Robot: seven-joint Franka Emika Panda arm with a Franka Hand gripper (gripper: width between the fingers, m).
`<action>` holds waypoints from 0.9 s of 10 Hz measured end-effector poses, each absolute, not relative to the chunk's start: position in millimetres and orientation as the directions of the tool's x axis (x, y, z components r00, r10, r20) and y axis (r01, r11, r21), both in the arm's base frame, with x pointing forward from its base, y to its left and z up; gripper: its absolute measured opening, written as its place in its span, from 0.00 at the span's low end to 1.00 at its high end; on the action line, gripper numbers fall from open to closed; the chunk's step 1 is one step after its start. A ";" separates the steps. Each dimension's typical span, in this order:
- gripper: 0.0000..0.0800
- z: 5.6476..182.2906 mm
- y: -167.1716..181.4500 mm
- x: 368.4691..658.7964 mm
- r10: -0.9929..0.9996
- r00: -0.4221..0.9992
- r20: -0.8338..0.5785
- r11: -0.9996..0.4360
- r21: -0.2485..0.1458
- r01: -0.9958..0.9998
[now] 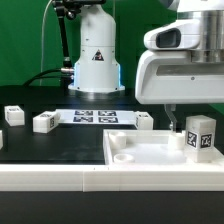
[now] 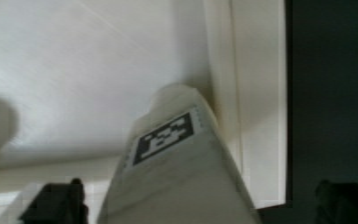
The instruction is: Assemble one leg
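Observation:
A white leg (image 1: 200, 133) with black-and-white markers stands upright in the corner of the large white rimmed panel (image 1: 150, 152) at the exterior view's right. My gripper (image 1: 192, 121) hangs just over it, with one dark finger (image 1: 172, 122) showing beside the leg. In the wrist view the leg (image 2: 176, 150) lies between my fingertips (image 2: 55, 203), with a gap on each side. The gripper (image 2: 199, 203) is open and grips nothing. The panel's floor (image 2: 69, 60) and rim (image 2: 222, 60) lie under the leg.
Three more legs lie on the black table: two at the exterior view's left (image 1: 12, 114) (image 1: 43, 122) and one just behind the panel (image 1: 145, 121). The marker board (image 1: 95, 117) lies in the middle. The arm's base (image 1: 95, 60) stands behind it.

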State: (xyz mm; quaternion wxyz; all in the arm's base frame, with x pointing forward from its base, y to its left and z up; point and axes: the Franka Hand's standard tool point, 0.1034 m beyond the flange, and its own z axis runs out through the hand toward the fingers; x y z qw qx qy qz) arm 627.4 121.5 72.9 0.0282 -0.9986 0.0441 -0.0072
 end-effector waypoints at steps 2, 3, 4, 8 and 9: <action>0.81 71.4 119.2 626.3 0.022 1.000 0.017 -0.998 -0.051 0.023; 0.81 71.4 118.6 626.4 0.041 0.999 0.018 -0.998 -0.051 0.042; 0.81 71.4 118.4 626.4 0.039 0.999 0.018 -0.998 -0.051 0.040; 0.36 71.4 117.8 626.6 0.010 1.000 0.017 -0.999 -0.051 0.011; 0.36 71.5 117.6 626.6 0.007 1.000 0.017 -0.999 -0.051 0.008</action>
